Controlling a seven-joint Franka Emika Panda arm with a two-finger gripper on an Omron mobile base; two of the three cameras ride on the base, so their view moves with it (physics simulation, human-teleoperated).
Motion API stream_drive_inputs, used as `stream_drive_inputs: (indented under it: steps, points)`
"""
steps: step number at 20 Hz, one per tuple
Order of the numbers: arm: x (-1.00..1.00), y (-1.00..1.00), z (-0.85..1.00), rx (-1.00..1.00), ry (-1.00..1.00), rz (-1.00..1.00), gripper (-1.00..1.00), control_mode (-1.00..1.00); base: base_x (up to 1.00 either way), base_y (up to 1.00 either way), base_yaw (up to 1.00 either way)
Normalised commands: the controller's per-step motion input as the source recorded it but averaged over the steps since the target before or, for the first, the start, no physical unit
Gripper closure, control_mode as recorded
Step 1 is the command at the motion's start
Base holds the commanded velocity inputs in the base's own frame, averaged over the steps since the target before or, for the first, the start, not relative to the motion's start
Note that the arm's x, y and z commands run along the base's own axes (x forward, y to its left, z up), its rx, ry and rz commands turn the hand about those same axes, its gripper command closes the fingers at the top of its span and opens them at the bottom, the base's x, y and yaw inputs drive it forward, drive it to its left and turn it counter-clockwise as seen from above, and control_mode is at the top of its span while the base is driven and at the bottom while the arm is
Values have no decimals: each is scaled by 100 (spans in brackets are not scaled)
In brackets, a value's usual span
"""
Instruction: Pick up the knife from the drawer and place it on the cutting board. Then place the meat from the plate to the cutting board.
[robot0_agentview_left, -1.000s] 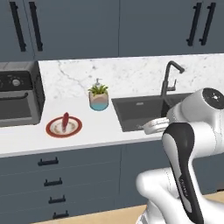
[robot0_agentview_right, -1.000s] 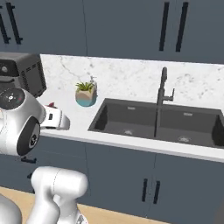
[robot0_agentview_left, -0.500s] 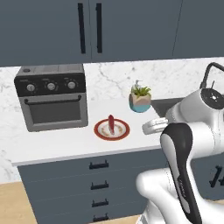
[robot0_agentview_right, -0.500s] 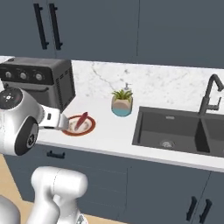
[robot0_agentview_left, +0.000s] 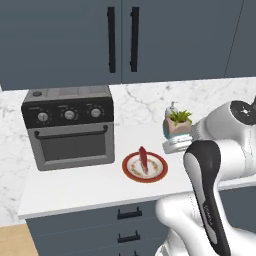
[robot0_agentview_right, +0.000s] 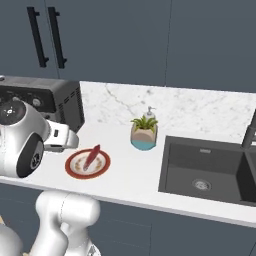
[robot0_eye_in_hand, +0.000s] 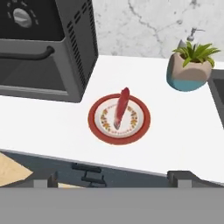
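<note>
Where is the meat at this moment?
The meat lies on the plate on the white counter, in front of the toaster oven's right corner and left of the potted plant.

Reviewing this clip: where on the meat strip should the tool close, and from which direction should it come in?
Probably at the middle of the meat, from straight above. It lies as a narrow strip across the plate, so fingers closing across its short width would span it. The toaster oven stands close on one side, so a side approach looks cramped.
</note>
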Motion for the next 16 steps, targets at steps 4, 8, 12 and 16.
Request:
stream_drive_inputs:
  steps: [4, 8, 12, 16]
  points:
    - [76, 0, -40, 0, 3, -5, -100, -100, 0, 0, 0]
    - [85, 0, -74, 2, 12, -8, -100, -100, 0, 0, 0]
    - [62, 0, -70, 2, 9, -4, -100, -100, 0, 0, 0]
    - [45, 0, -54, 6, 6, -2, -100, -100, 0, 0, 0]
